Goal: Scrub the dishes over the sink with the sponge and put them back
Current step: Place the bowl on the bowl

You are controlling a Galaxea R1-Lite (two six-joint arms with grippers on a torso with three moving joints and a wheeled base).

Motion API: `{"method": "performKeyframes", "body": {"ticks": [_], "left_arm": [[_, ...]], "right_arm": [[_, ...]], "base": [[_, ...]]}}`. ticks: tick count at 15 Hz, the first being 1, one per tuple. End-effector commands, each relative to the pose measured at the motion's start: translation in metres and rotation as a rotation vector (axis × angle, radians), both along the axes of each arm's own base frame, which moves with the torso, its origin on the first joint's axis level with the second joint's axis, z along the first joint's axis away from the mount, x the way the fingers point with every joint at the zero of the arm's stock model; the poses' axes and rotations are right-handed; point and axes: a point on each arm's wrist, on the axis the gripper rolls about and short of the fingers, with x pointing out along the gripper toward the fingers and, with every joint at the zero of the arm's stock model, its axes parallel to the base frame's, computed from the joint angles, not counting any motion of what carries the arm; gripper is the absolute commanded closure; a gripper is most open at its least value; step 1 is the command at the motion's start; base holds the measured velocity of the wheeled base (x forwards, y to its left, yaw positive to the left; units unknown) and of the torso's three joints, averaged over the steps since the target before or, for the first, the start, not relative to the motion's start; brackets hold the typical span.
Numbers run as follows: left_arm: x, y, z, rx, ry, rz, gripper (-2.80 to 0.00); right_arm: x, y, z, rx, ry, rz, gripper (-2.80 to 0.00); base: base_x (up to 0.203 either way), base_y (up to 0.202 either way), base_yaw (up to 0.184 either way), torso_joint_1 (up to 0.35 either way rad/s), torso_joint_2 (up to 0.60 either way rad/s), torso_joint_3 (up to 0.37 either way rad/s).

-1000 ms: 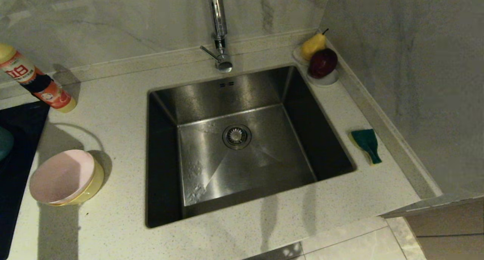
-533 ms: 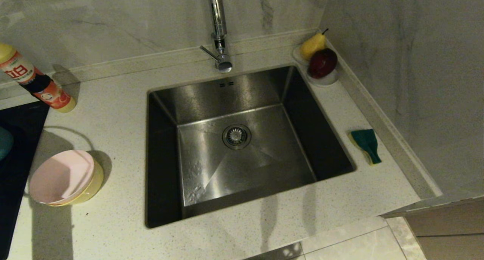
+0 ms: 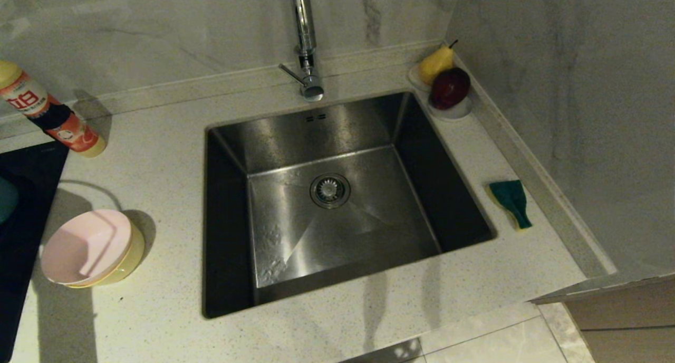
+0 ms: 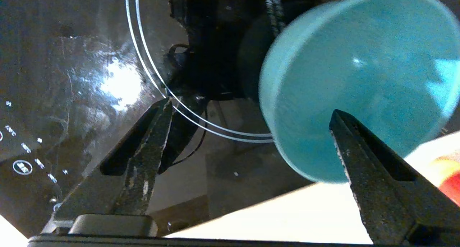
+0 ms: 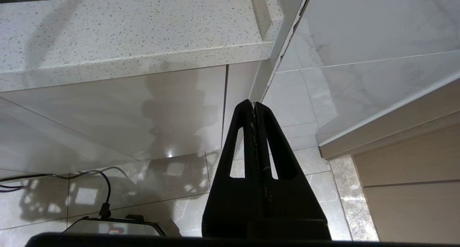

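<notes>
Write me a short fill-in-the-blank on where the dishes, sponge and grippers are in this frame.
1. The pink bowl sits nested in the ___ bowl.
2. The sponge lies on the counter with its ___ face up.
3. The left gripper stands ___ beside the blue bowl.
4. The right gripper is ___, below the counter edge.

Missing words: yellow; green; open; shut

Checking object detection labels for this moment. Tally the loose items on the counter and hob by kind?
Bowls: 3 (pink bowl nested in yellow bowl, blue bowl on the black hob)
Sponge: 1 (sponge, right of the sink)
Bottle: 1 (bottle)
Fruit: 2 (pear, apple)
White dish: 1 (white dish)
Total: 8
</notes>
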Motion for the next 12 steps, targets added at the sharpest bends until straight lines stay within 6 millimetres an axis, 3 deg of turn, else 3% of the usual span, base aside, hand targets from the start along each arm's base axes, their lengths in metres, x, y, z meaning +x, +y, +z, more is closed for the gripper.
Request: {"method": "performKeyframes", "body": {"ticks": [1, 12], "left_arm": [[0.002, 0.006, -0.011, -0.030, 0.014, 0.007, -2.80], [0.011, 0.019, -0.038, -0.081, 0.040, 0.022, -2.80]], "right_arm": [[0.000, 0.000, 0.000, -0.001, 0.001, 0.001, 0.00], [0.000, 0.000, 0.000, -0.001, 0.001, 0.001, 0.00]], "base": [[0.000, 0.000, 0.000, 0.000, 0.00, 0.000], [0.000, 0.000, 0.000, 0.000, 0.00, 0.000]]}}
